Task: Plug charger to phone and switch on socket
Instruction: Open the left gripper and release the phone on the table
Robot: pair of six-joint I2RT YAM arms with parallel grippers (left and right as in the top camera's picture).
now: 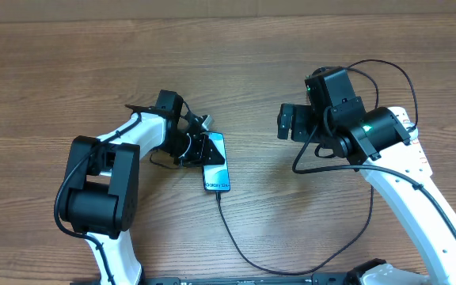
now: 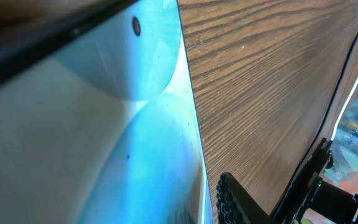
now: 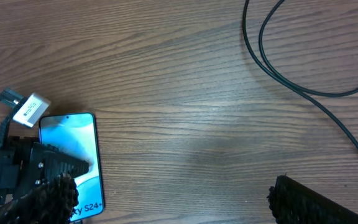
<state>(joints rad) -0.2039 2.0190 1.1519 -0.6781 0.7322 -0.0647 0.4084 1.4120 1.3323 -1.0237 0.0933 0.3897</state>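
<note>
The phone (image 1: pixel 218 168) lies on the wooden table with its cyan screen up and the "Galaxy S24+" text at its near end. It also shows in the right wrist view (image 3: pixel 73 140) and fills the left wrist view (image 2: pixel 104 124). My left gripper (image 1: pixel 199 149) is partly open over the phone's far half, with one finger (image 2: pixel 229 199) close against its edge. The charger (image 1: pixel 236 249), a thin black cable, runs from the phone's near end down and off to the right. My right gripper (image 1: pixel 290 123) is open and empty above the table, right of the phone. The socket is out of view.
Black robot cables (image 3: pixel 291 74) loop over the table near the right arm (image 1: pixel 386 131). A small white connector tag (image 3: pixel 30 109) sits on the left wrist's cable just beyond the phone.
</note>
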